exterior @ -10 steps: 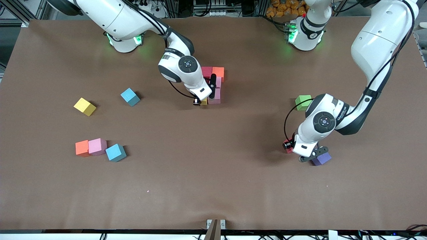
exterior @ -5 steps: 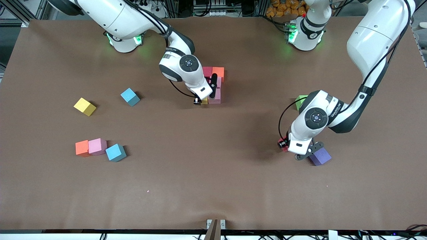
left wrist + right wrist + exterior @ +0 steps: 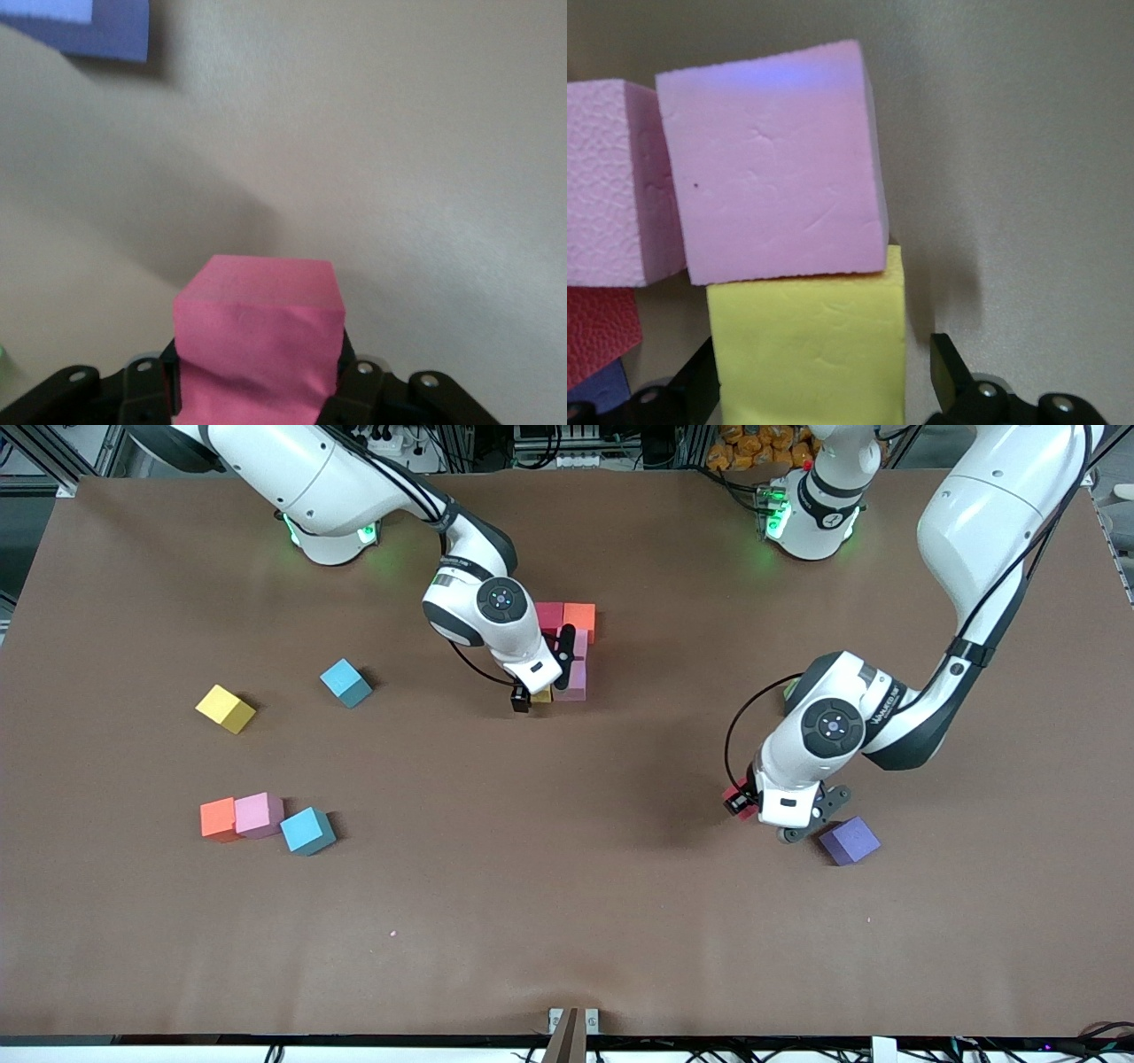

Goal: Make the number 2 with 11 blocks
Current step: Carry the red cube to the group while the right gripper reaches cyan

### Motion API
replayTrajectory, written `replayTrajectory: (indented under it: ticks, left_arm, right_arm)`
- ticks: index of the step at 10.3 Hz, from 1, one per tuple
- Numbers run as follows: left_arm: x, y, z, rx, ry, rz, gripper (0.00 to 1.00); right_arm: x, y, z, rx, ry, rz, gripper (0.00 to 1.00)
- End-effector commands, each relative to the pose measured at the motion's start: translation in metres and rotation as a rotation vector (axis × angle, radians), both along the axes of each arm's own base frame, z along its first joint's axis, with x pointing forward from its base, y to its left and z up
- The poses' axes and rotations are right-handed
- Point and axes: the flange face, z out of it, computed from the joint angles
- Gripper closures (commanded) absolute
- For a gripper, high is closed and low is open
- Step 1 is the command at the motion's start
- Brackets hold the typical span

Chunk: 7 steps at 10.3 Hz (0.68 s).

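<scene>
Pink-red block (image 3: 257,341) sits clamped in your left gripper (image 3: 802,815) jaws, up over the tabletop (image 3: 567,886) beside a purple block (image 3: 849,841). Your right gripper (image 3: 542,677) is at the part-built number 2 (image 3: 567,651), jaws apart around a yellow block (image 3: 808,350) touching a pink one (image 3: 772,164).

Bare table (image 3: 567,850) lies open between the block cluster (image 3: 571,646) and purple block (image 3: 849,841) — seemingly unobstructed.
</scene>
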Motion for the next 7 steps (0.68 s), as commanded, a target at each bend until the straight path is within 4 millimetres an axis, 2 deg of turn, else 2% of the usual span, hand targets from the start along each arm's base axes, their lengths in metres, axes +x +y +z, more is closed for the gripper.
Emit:
replayTrajectory:
  ticks: [1, 5, 6, 7]
  left_arm:
    - [-0.009, -0.018, 0.014, -0.009, 0.007, 0.109, 0.74]
    - [-0.028, -0.058, 0.017, -0.003, 0.016, 0.273, 0.74]
    - [-0.037, -0.076, 0.017, -0.002, 0.017, 0.298, 0.74]
    - [-0.041, -0.086, 0.017, -0.002, 0.018, 0.336, 0.74]
  right_arm:
    - [0.004, 0.002, 0.020, -0.012, 0.003, -0.004, 0.00]
    - [0.010, -0.007, 0.056, -0.048, 0.037, 0.026, 0.00]
    - [0.022, -0.013, 0.068, -0.072, 0.052, 0.073, 0.00]
    - [0.034, -0.028, 0.079, -0.128, 0.085, 0.084, 0.00]
